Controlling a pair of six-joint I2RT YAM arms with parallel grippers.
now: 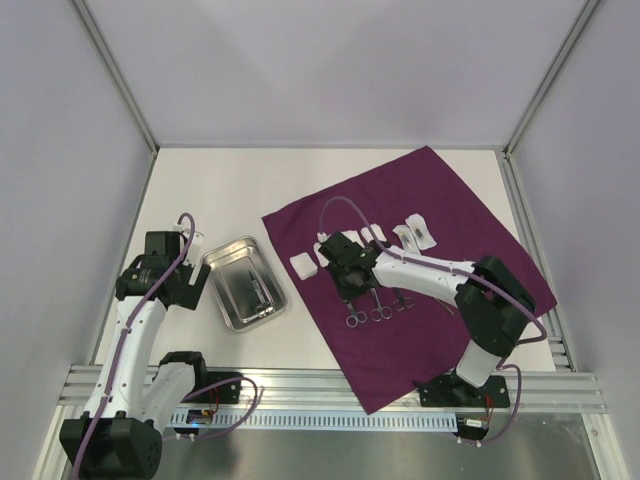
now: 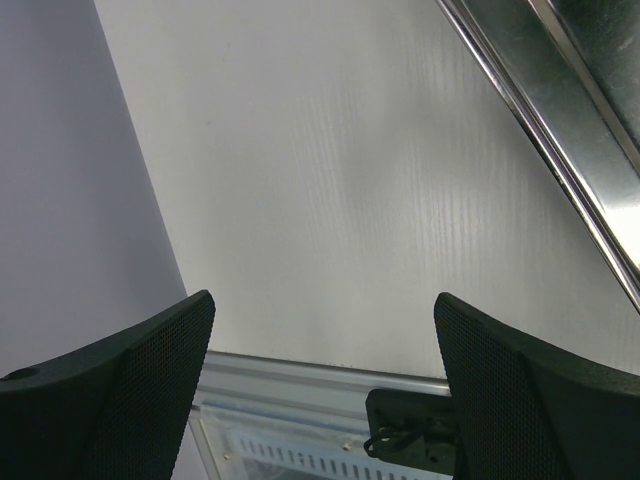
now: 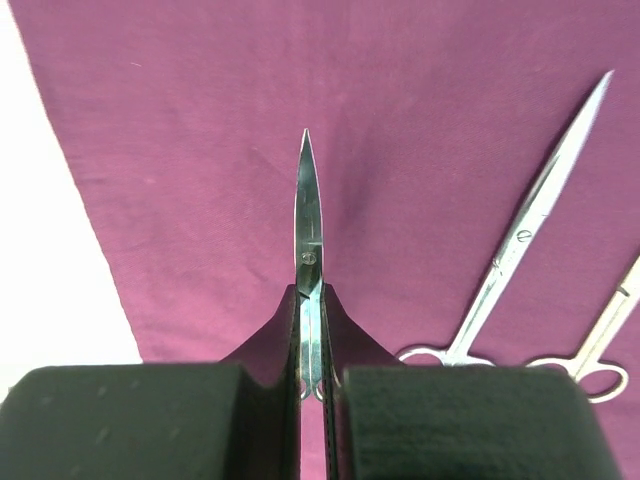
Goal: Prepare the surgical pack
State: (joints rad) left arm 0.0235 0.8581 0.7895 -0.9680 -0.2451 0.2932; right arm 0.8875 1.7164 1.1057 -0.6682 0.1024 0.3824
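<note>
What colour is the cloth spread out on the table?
The cloth is plain dark purple, with no pattern. The right wrist view shows it closest.

A white bench — pale lavender walls on three sides, aluminium rails along its near edge.

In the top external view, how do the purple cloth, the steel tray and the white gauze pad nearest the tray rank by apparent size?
1. purple cloth
2. steel tray
3. white gauze pad
All three lie flat at a similar distance from the camera, so the order is clear.
</note>
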